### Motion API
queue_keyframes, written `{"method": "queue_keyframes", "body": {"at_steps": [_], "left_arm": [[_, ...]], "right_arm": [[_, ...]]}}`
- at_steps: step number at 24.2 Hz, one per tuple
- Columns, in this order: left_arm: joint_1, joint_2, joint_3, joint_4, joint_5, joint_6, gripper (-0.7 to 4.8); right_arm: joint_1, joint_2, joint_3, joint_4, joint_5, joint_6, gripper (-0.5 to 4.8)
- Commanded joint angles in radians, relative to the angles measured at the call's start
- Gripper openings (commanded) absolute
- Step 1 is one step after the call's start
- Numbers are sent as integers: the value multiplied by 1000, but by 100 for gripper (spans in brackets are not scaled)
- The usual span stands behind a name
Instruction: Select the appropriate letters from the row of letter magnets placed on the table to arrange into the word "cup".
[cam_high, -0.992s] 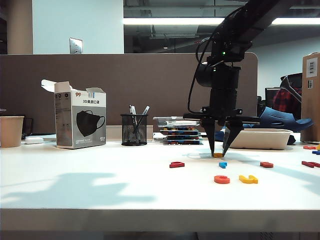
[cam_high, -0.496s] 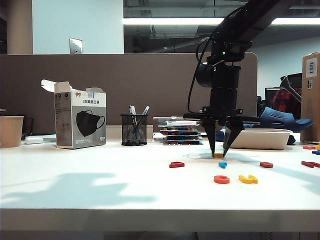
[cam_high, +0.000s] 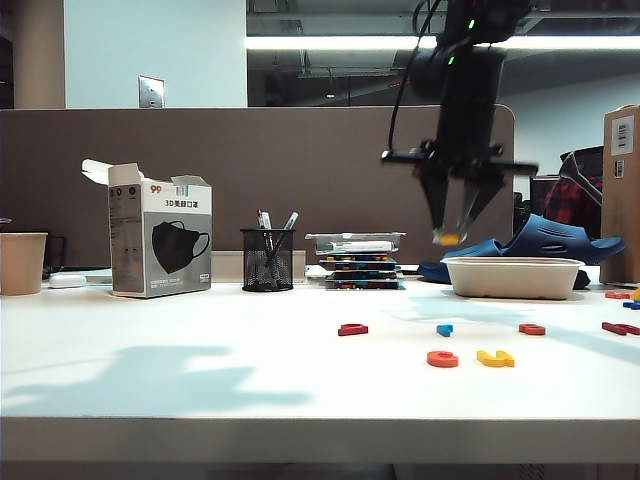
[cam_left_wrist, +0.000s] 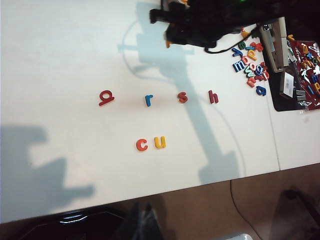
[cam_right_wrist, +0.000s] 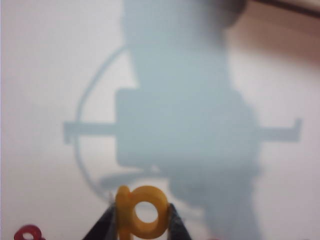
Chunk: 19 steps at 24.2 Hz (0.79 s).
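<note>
**Yellow "p" held high above the table, "c" and "u" already side by side**

Going left to right in the exterior view, we see a paper cup (cam_high: 22, 262) at the far edge of the table (cam_high: 200, 400), then a face-mask box (cam_high: 160, 238), a black mesh pen cup (cam_high: 268, 259) and a stack of trays (cam_high: 357, 262) along the back. None of these stands near the letters.

On the open tabletop lies the row of letter magnets: a dark red letter (cam_high: 353, 329), a small blue letter (cam_high: 445, 329) and another red one (cam_high: 533, 329), with a fourth red letter (cam_left_wrist: 213, 96) visible in the left wrist view. In front of the row, closer to the table's front edge, the orange-red "c" (cam_high: 443, 359) and the yellow "u" (cam_high: 496, 358) lie just beside each other.

Above and behind them our right gripper (cam_high: 449, 237) hangs well clear of the surface, fingers clamped on the yellow "p" (cam_right_wrist: 140, 212), which the right wrist view shows pinched on both sides. Behind it sits a pale shallow tray (cam_high: 514, 277), and a loose heap of spare letters (cam_left_wrist: 251, 65) lies at the right end.

Our left gripper (cam_left_wrist: 145, 223) appears only as a dark blur, but it is fully shut; it seems to hold nothing.
</note>
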Motion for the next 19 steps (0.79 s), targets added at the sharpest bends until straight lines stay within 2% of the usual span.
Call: {"method": "queue_keyframes", "body": {"at_steps": [1, 9, 15, 19], "left_arm": [[0, -3, 3, 2, -4, -2, -5], [0, -3, 3, 3, -4, -2, -5], [0, -3, 3, 3, -4, -2, -5], [0, -3, 3, 2, -4, -2, -5]], "right_arm": [[-6, -72, 5, -44, 20, -24, 103], [-14, -197, 3, -152, 20, -18, 103], [-14, -273, -19, -155, 18, -8, 103], [-14, -387, -209, -120, 21, -7, 103]]}}
